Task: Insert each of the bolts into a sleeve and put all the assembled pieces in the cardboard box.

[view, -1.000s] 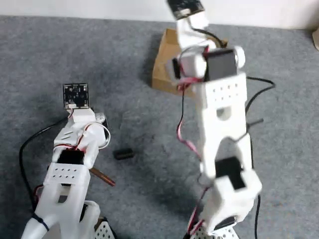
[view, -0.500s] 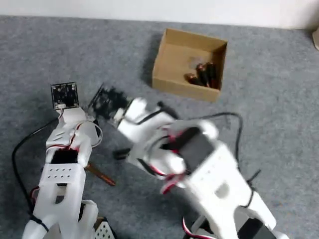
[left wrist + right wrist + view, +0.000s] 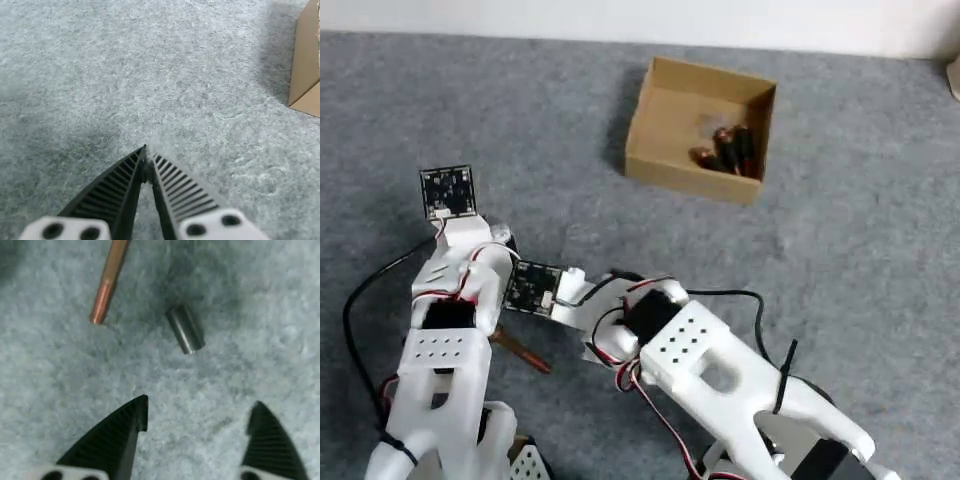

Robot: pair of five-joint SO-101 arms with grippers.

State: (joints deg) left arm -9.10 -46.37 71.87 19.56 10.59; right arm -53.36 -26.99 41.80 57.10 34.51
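While the right arm (image 3: 705,355) bends low:
Right gripper (image 3: 200,402): spread wide above short dark metal sleeve (image 3: 185,330), copper-coloured bolt (image 3: 107,285) nearby.
Left gripper (image 3: 146,150): closed, empty.
Brown cardboard box (image 3: 682,168): assembled pieces (image 3: 728,148) inside.

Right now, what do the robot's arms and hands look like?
The left arm and right arm are chunky white plastic with black motor blocks, little grids of holes, and black, red and white cables. Each carries a small dark circuit board. The left hand and right hand have black, pointed, ridged fingers.
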